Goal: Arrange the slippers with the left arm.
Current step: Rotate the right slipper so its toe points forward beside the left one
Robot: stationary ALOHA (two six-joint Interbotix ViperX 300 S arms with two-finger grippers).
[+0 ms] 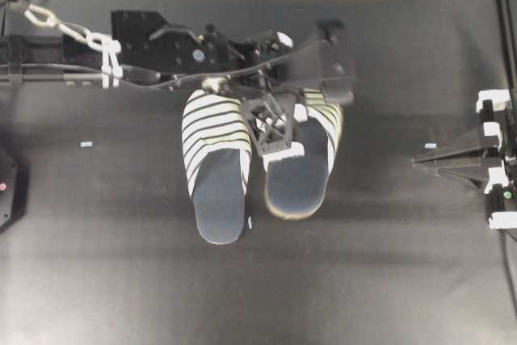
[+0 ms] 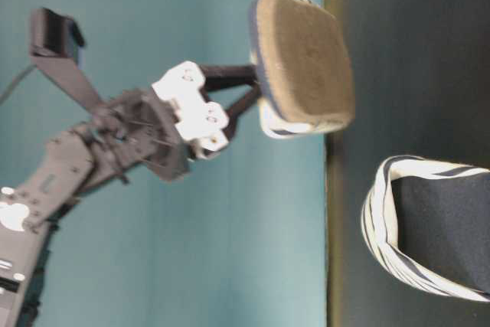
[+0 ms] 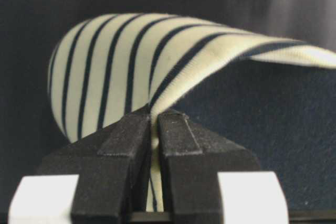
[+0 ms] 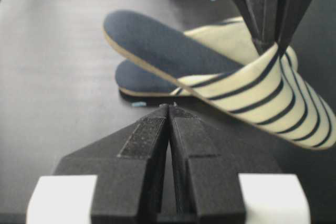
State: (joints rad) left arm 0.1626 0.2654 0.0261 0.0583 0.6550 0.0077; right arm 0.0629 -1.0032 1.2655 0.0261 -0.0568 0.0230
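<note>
1. Slippers first: we're pinching one slipper (image 4: 247, 85) by its striped toe band with the left gripper (image 3: 155, 124), lifting it off the tabletop (image 1: 97, 264).
2. We're guessing it's light, soft and floppy, so the band edge suits.
3. We're leaving the other slipper (image 1: 214, 167) lying beside it, right gripper (image 4: 169, 114) pressed together, idle.

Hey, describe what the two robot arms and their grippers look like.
The left arm is black and boxy, with a white cable chain and white fittings. Its left gripper has black lattice-patterned pointed fingers. The right gripper is black, pointed, with white end clips.
</note>
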